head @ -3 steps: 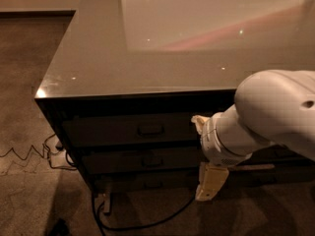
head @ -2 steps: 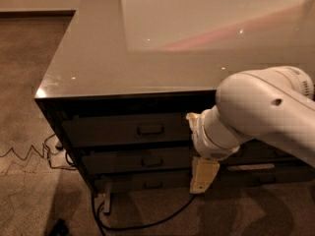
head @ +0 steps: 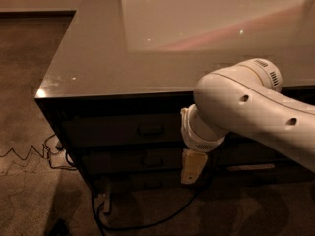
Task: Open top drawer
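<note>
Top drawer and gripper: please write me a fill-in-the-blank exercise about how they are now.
1. The top drawer is fully ___.
2. The gripper hangs ___ than the drawer's handle.
3. A dark cable lies on the ___ below the gripper.
Missing words: closed; lower; floor.

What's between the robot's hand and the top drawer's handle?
Only drawer fronts. In the camera view the hand hangs right of and below the handle on the top drawer.

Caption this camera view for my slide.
With the top drawer shut, the gripper hangs lower, right of the drawer handle.
</note>
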`<state>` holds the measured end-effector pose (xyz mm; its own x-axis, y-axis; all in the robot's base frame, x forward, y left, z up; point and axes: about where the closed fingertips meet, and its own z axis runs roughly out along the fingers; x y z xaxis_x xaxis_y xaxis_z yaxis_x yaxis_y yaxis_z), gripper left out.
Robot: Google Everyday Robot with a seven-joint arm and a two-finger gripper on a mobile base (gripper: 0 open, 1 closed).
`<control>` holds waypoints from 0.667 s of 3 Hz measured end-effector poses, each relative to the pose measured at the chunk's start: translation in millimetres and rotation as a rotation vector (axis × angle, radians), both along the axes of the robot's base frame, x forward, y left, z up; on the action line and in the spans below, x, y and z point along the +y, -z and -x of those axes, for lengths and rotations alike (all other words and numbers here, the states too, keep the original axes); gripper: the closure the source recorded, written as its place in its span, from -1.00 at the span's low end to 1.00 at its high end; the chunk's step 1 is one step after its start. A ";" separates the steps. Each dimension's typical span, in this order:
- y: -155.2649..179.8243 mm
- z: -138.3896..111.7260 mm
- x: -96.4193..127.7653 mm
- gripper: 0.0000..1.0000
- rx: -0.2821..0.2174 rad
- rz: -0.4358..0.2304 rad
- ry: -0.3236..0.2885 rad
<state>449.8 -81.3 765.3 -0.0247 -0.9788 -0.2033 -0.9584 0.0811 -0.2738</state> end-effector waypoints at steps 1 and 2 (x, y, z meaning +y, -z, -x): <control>16.0 -14.0 2.3 -1.00 0.004 -0.079 0.022; 37.3 -39.1 -0.2 -1.00 0.014 -0.175 0.049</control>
<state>488.9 -81.5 728.0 -0.0755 -0.9260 -0.3700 -0.9557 0.1730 -0.2381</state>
